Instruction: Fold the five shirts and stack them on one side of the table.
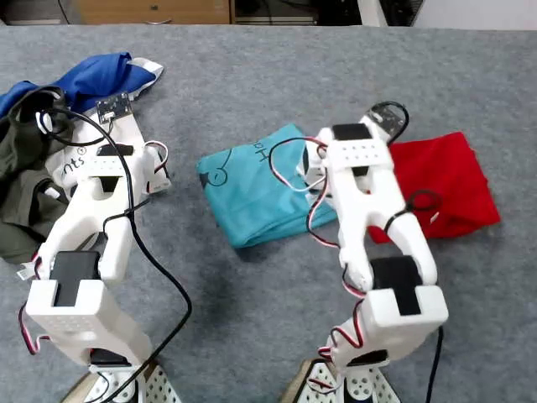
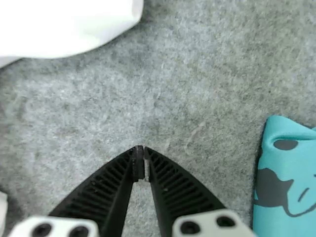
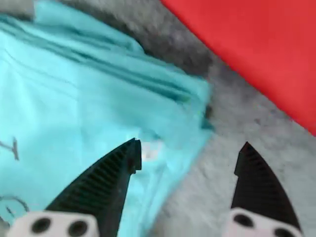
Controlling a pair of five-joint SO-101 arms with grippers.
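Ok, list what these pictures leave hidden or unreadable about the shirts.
1. Red shirt, high view: partly covered by the right arm.
2. White shirt, high view: mostly under the left arm.
3. Olive shirt, high view: cut off by the picture's edge.
4. Teal shirt, right wrist view: blurred, print unclear.

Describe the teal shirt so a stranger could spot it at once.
On the grey table, look mid-table, away from the heap of shirts. The teal shirt lies folded beside the red shirt; its colour and dark drawing set it apart.
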